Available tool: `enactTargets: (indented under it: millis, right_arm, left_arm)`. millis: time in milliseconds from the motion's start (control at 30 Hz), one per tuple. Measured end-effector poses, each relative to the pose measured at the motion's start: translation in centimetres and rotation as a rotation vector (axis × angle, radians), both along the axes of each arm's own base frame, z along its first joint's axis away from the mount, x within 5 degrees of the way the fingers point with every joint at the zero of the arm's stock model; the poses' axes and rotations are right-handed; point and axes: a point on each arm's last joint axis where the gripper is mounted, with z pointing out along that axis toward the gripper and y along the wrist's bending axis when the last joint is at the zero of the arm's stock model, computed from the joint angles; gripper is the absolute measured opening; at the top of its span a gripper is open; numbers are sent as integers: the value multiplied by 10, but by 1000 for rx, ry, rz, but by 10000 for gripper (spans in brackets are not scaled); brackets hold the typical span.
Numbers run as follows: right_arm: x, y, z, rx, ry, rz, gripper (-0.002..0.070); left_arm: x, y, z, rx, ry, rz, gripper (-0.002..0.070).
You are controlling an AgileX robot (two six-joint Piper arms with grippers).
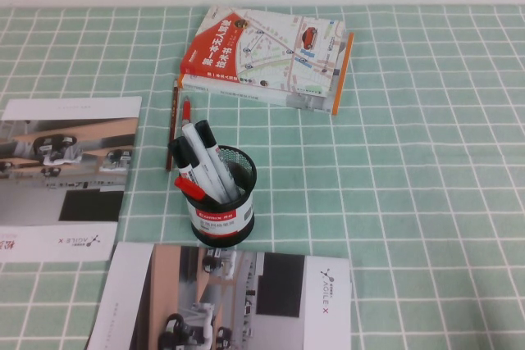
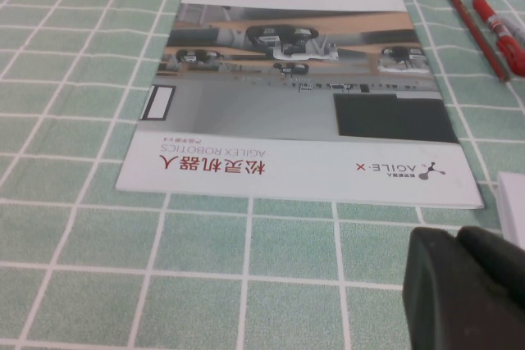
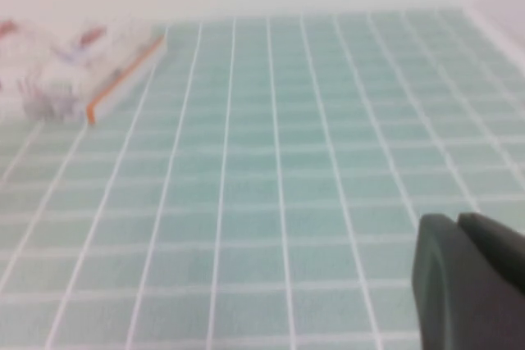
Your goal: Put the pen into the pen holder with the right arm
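My left pincer shows only in its own wrist view, its black fingers pressed together and holding nothing. It sits low over the green-and-white checked tablecloth, by the title edge of the first brochure.

That glossy white brochure lies flat at the tabletop's left edge. It carries robot photographs and the print "AGILE·X", "AGILEX ROBOTICS" and red Chinese characters. A second brochure of the same kind lies at the near edge and also reads "AGILE·X", so there are two in all.

Between the left brochure and the middle lie one slim brown pencil and one thin red pen. They rest side by side on the cloth, pointing toward the far edge.

Just beside them, near the tabletop's middle, the small round black wire-mesh pen holder stands upright. Its white label has a red band on top, and the print there is too small for me to read.

Inside it I count four markers leaning toward the left. Two are white-barrelled with black caps, one shows a white end and one has a red cap. The pen, thick and white with a black cap, is already in the holder, cap end up.

Toward the far edge lies one thick book. It has a red band with a Chinese title, a street-map cover and an orange spine edge.

My right pincer shows only in its wrist view, over bare cloth on the right and well apart from the book. Its fingers are closed together and hold nothing.
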Motion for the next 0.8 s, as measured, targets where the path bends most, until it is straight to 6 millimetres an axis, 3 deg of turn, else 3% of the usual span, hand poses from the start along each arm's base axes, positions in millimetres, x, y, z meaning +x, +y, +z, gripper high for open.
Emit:
enactTargets:
  millis: [433,800]
  right_arm:
    - [-7,-3,-3,68,-8,-34,-19]
    - [-10,6,-14,-34,116,82,-19]
  left_arm:
    - [0,0,0,0,0,0,-4]
    - [0,0,0,0,0,0,-4]
